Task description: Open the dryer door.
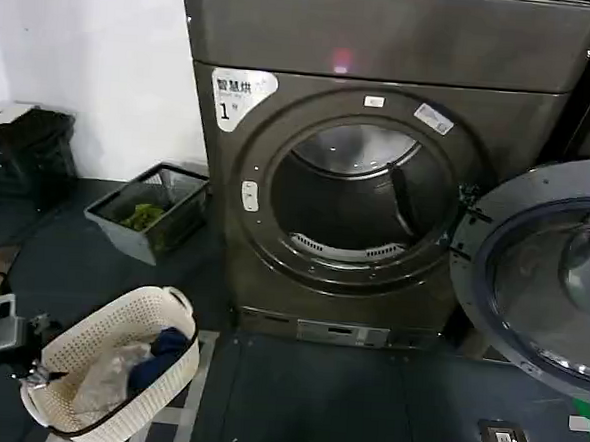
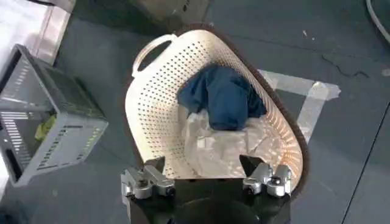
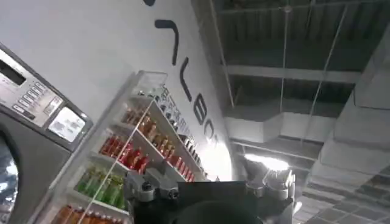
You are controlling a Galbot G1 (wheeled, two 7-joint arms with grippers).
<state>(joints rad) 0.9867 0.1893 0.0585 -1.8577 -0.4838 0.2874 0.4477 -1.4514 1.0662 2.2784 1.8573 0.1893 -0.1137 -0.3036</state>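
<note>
Dryer door swung wide, drum exposed.

The dryer door (image 1: pixel 542 281) hangs open at the right of the machine, its chrome ring toward the near floor, so the opening looks done. The left gripper (image 2: pixel 206 178), fingers apart, hovers over the laundry basket (image 2: pixel 152 103) at the near left; the right gripper (image 3: pixel 207 189) points up, fingers apart. Bare floor lies before the drum (image 1: pixel 351 199).

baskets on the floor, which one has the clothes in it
The cream oval laundry basket nearest the robot, holding a dark blue garment. The grey square crate beside the dryer holds only something green.
</note>
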